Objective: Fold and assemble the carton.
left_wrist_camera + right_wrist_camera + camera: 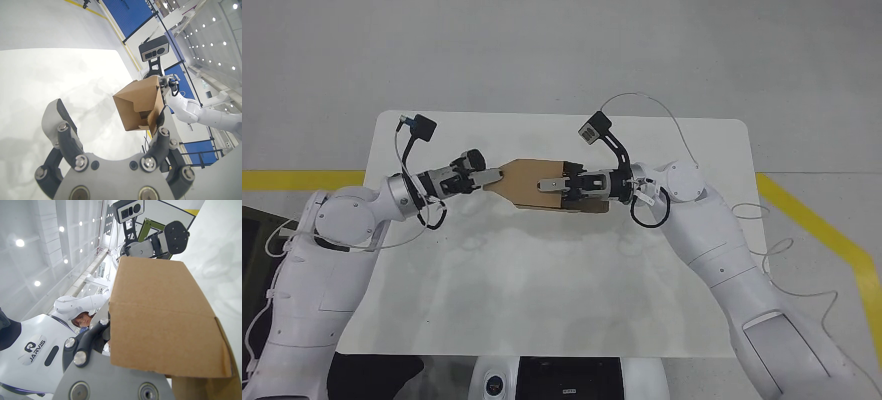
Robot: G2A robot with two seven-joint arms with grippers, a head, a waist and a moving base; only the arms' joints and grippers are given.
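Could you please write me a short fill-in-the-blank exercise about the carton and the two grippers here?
1. The carton is ____ in colour.
2. The left gripper, at the carton's end, has its jaws ____.
3. The right gripper is shut on the ____.
4. Beneath them stands a ____ table.
Missing words: brown; open; carton; white.

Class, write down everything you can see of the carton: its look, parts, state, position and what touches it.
The carton is plain brown corrugated cardboard, opened out into a box shape with creased edges. It lies lengthwise between the two arms, held above the white table. The right gripper is shut on one end of it. The other end is open, with its flaps only partly folded in. One flap rests against a finger of the open left gripper.
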